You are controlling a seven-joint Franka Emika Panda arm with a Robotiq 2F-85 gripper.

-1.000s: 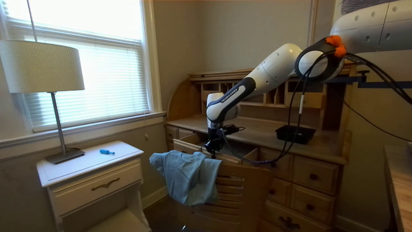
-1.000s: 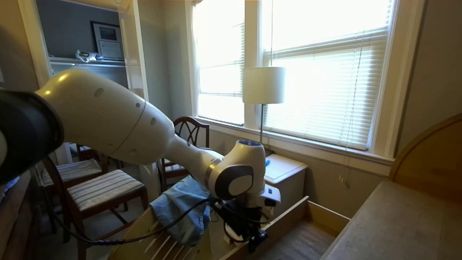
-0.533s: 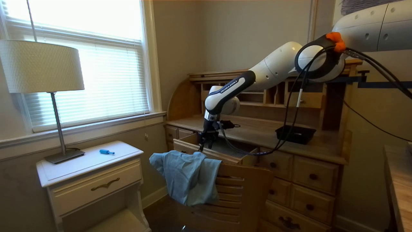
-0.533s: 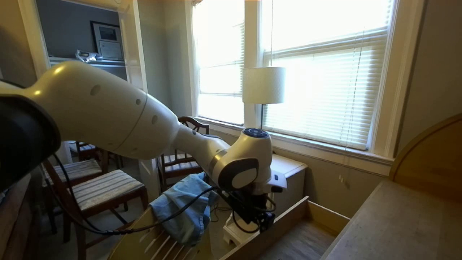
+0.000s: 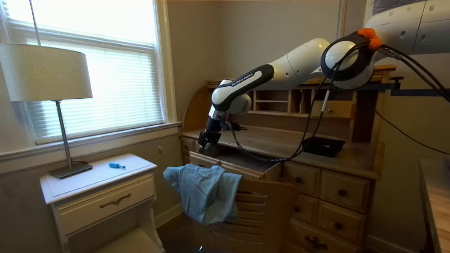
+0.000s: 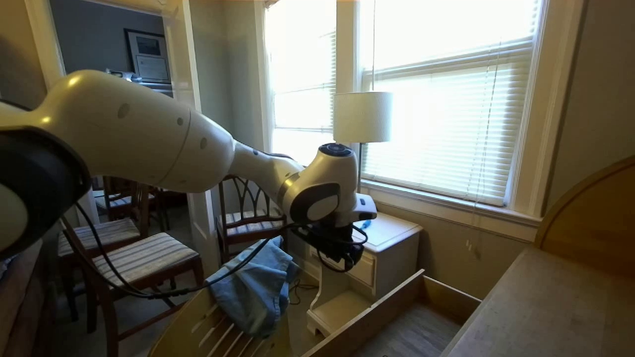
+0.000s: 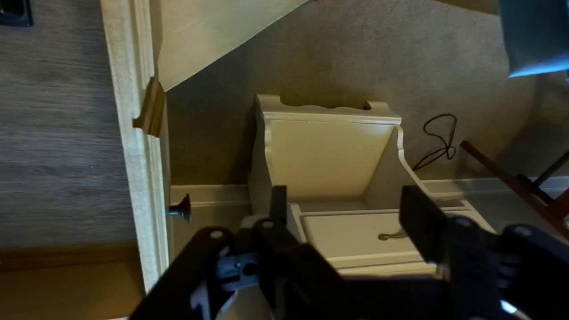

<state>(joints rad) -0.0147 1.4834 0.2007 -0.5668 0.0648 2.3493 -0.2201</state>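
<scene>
My gripper (image 7: pixel 345 195) stands open, its two dark fingers well apart and nothing between them. In an exterior view the gripper (image 5: pixel 205 149) hangs just above the pulled-out desk drawer (image 5: pixel 205 160), touching nothing that I can see. The drawer's wooden front edge (image 7: pixel 138 146) runs down the left of the wrist view, with a dark knob (image 7: pixel 181 209) on its outer face. Past the fingers appears a white nightstand (image 7: pixel 329 151). A blue tool-like item (image 5: pixel 116 165) lies on the nightstand's top (image 5: pixel 95 189). A light blue cloth (image 5: pixel 207 193) drapes over a wooden chair back (image 5: pixel 270 203).
A lamp (image 5: pixel 45 72) stands on the nightstand. On the desk top (image 5: pixel 277 140) sits a black tray (image 5: pixel 327 154). Cables (image 5: pixel 277 160) hang from the arm in a loop over the drawer. Striped-seat chairs (image 6: pixel 146 258) stand behind the arm.
The gripper has risen from the drawer's front edge and shifted left in an exterior view. Its fingers, close together before, have parted. Drawer, cloth and blue item stay where they were.
</scene>
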